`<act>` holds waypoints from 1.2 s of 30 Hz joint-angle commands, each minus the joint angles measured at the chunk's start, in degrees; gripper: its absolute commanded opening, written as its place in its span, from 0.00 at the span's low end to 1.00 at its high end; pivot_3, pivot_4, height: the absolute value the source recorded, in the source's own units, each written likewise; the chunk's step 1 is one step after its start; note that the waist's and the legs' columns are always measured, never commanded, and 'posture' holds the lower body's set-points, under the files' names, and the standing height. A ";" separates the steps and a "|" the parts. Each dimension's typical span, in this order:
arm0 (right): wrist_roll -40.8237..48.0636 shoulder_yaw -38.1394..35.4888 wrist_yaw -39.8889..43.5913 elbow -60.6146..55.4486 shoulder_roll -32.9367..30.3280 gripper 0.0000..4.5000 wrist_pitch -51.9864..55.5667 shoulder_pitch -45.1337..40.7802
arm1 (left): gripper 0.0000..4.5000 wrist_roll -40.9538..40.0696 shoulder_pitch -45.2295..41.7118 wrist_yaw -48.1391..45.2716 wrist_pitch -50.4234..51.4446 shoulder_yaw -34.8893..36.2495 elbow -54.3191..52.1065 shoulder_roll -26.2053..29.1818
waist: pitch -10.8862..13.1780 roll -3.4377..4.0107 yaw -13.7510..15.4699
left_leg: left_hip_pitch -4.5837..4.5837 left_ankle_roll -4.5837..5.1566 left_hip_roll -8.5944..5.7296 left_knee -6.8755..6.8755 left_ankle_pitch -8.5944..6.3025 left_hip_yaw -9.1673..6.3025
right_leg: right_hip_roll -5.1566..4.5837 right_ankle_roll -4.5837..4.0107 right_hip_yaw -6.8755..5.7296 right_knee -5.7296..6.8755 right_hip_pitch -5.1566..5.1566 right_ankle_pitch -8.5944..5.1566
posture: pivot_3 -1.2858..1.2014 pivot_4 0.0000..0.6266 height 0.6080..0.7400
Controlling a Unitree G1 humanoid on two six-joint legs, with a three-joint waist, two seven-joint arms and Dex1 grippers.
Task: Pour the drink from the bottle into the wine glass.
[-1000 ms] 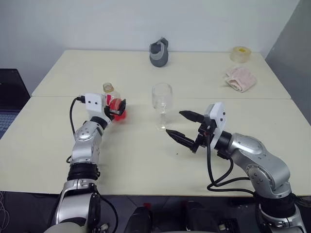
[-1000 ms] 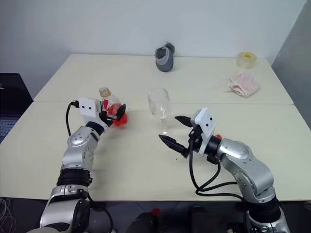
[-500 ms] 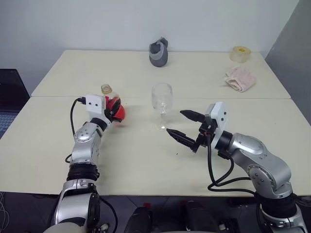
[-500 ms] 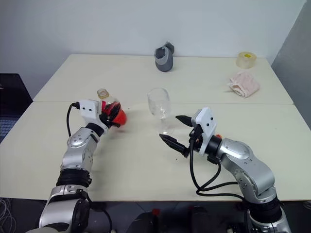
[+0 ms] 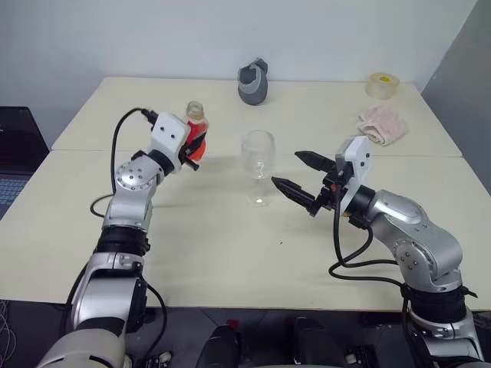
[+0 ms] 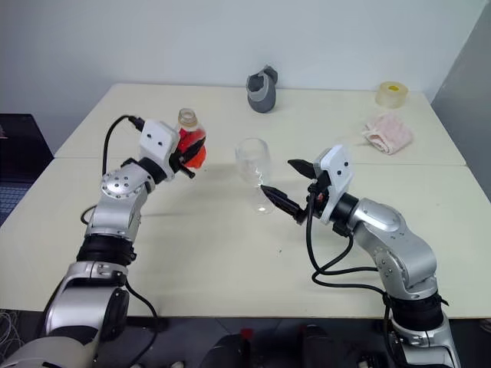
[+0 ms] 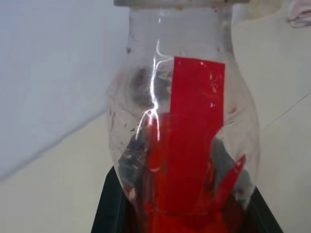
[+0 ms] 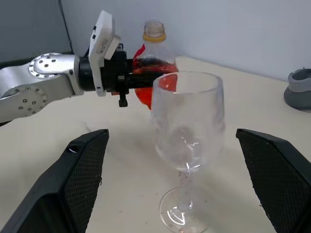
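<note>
Red drink [image 7: 194, 160] fills the bottle [image 5: 196, 134] squeezed upright in the left hand [image 5: 190, 147], at nine o'clock from the wine glass [image 5: 257, 165], while the wide-open, empty right hand [image 5: 298, 175] waits, probably to steady it.

Cream table [image 5: 230, 238] against pale wall [image 5: 153, 38]

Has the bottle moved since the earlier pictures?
Yes. The left gripper has lifted the bottle off the table and kept it upright; it is now higher against the wine glass, still on its left.

Left tool [image 5: 192, 147] grips bottle [image 5: 196, 132] upright above table [image 5: 215, 245]; wine glass [image 5: 257, 165] beside right tool [image 5: 295, 175].
</note>
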 commanded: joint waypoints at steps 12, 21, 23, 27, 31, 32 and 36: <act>-1.44 0.18 -0.27 2.18 1.89 1.00 -4.22 -3.65 | 0.20 8.95 -13.62 -4.57 -21.61 -6.00 14.89 5.68 | 0.00 0.00 -0.23 | -0.09 0.13 -0.04 0.03 -0.06 0.05 | 0.00 0.00 -0.01 0.04 -0.09 0.00 | 0.52 0.24 1.00; -2.57 0.30 -0.07 3.29 2.70 1.00 -5.48 -4.38 | 0.20 10.78 -19.78 -6.44 -28.12 -8.33 22.17 4.26 | 0.00 0.00 -0.60 | -0.12 0.13 -0.05 0.04 -0.05 0.06 | 0.00 0.00 -0.01 0.06 -0.12 0.00 | 0.52 0.24 1.00; -2.55 0.19 -0.01 3.40 2.57 1.00 -5.63 -4.32 | 0.20 11.53 -21.23 -7.33 -30.09 -9.10 23.39 4.09 | 0.00 0.00 -0.66 | -0.12 0.14 -0.05 0.04 -0.06 0.04 | 0.00 0.00 -0.03 0.07 -0.12 0.00 | 0.52 0.24 1.00; -2.55 0.07 0.02 3.35 2.36 1.00 -5.65 -4.23 | 0.20 13.13 -23.45 -8.46 -33.47 -10.41 25.88 4.31 | 0.00 0.00 -0.78 | -0.14 0.13 -0.06 0.05 -0.05 0.06 | 0.00 0.01 -0.02 0.07 -0.13 0.00 | 0.52 0.24 1.00; -2.81 -0.16 -0.18 3.56 2.37 1.00 -5.85 -4.07 | 0.20 14.21 -25.36 -8.48 -35.22 -10.97 28.20 4.55 | 0.00 0.00 -1.17 | -0.13 0.14 -0.06 0.04 -0.05 0.06 | 0.00 0.01 -0.02 0.08 -0.13 0.00 | 0.52 0.24 1.00; -2.84 -0.19 -0.24 3.62 2.43 1.00 -5.91 -4.01 | 0.20 14.55 -25.79 -8.62 -35.81 -11.22 28.74 4.74 | 0.00 0.00 -1.28 | -0.13 0.15 -0.06 0.04 -0.05 0.06 | 0.01 0.01 -0.02 0.09 -0.13 0.00 | 0.52 0.24 1.00; -2.96 0.07 -0.46 3.30 2.65 1.00 -6.10 -3.51 | 0.20 16.95 -27.37 -8.24 -38.81 -12.62 30.38 6.10 | 0.00 0.00 -1.39 | -0.13 0.15 -0.06 0.04 -0.05 0.06 | 0.01 0.01 -0.02 0.10 -0.15 -0.01 | 0.52 0.24 1.00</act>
